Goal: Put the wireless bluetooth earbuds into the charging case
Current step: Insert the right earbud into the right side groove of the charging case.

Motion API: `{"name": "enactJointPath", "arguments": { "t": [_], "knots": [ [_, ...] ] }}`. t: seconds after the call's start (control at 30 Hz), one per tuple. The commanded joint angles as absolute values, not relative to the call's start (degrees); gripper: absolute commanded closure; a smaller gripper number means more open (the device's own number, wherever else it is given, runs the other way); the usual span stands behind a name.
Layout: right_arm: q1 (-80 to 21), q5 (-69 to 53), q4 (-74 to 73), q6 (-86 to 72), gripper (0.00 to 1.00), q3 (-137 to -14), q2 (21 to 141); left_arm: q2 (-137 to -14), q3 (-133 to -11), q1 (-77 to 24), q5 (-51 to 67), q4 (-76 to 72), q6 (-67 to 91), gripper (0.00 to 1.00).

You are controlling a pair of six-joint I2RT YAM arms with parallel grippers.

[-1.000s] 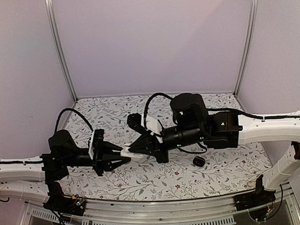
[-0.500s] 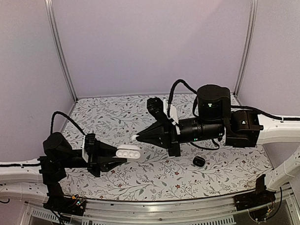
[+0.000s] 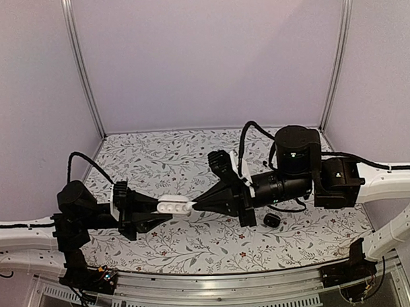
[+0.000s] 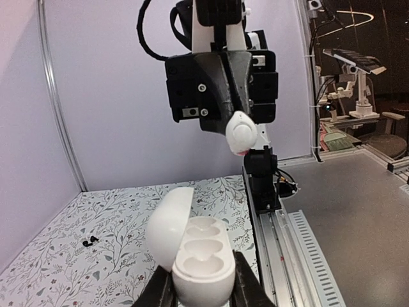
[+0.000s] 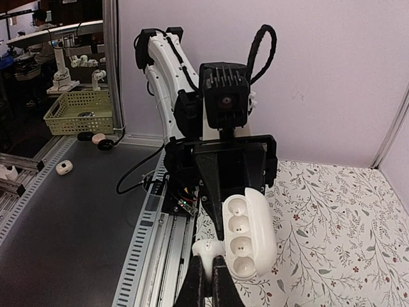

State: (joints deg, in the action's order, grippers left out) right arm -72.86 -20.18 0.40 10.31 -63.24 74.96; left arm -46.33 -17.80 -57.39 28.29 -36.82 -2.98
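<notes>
My left gripper (image 3: 168, 210) is shut on the white charging case (image 3: 174, 206), holding it above the mat. The lid stands open and the wells of the charging case (image 4: 201, 256) are empty. My right gripper (image 3: 195, 204) points at the case's right end, almost touching it. It is shut on a small white earbud (image 5: 208, 248), which hangs just beside the open charging case (image 5: 246, 233). From the left wrist the same earbud (image 4: 241, 133) shows above and beyond the case. Two tiny dark earbud pieces (image 4: 91, 241) lie on the mat at the left.
A black rounded case (image 3: 272, 220) lies on the floral mat (image 3: 151, 162) under the right arm. A metal rail (image 3: 210, 288) runs along the near edge. Purple walls with grey posts (image 3: 81, 70) close in the back and sides.
The right gripper first drew back up and right from the case with the white earbud, then came down again to the case's right end. The left gripper shifted slightly left with the case.
</notes>
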Motion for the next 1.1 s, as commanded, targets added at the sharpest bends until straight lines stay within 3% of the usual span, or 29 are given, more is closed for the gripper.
{"name": "enactJointPath", "arguments": {
  "t": [0.0,1.07],
  "knots": [
    [-74.0,-17.9,0.0,11.3,1.0,-63.6,75.0,-45.8,-17.4,-58.1,28.2,-38.7,-1.6,1.0],
    [-77.6,-5.3,-9.4,18.6,1.0,-71.4,83.1,-45.7,-18.7,-58.1,30.6,-37.6,1.5,1.0]
  ]
}}
